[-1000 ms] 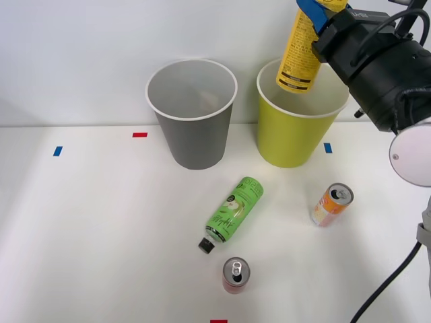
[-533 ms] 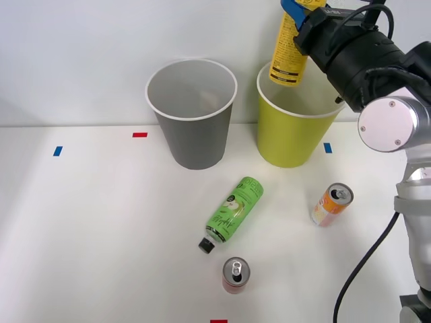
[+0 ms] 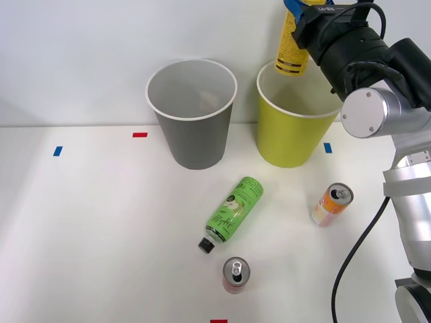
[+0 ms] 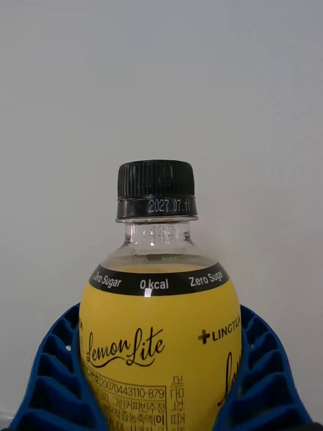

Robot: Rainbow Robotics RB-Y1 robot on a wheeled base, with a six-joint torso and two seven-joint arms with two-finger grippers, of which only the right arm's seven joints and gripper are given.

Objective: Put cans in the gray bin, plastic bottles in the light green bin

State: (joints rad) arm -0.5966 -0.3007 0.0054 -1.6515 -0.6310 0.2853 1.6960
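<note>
Yellow-labelled bottle (image 3: 292, 48) hanging above the light green bin (image 3: 291, 128), pinched between my right gripper (image 3: 304, 10)'s blue fingers (image 4: 47, 377).

I am seeing the black cap (image 4: 156, 189) pointing at a plain pale wall (image 3: 101, 40) in the wrist view; the gray bin (image 3: 194, 121) is standing just beside the green one, apart from it; the green-labelled bottle (image 3: 233, 210) is lying on the white table (image 3: 87, 235) in front of the bins; the red can (image 3: 235, 274) is standing near its cap; the orange-and-white can (image 3: 331, 204) is lying off to the right; red and blue tape marks (image 3: 139, 134) are dotting the tabletop.
</note>
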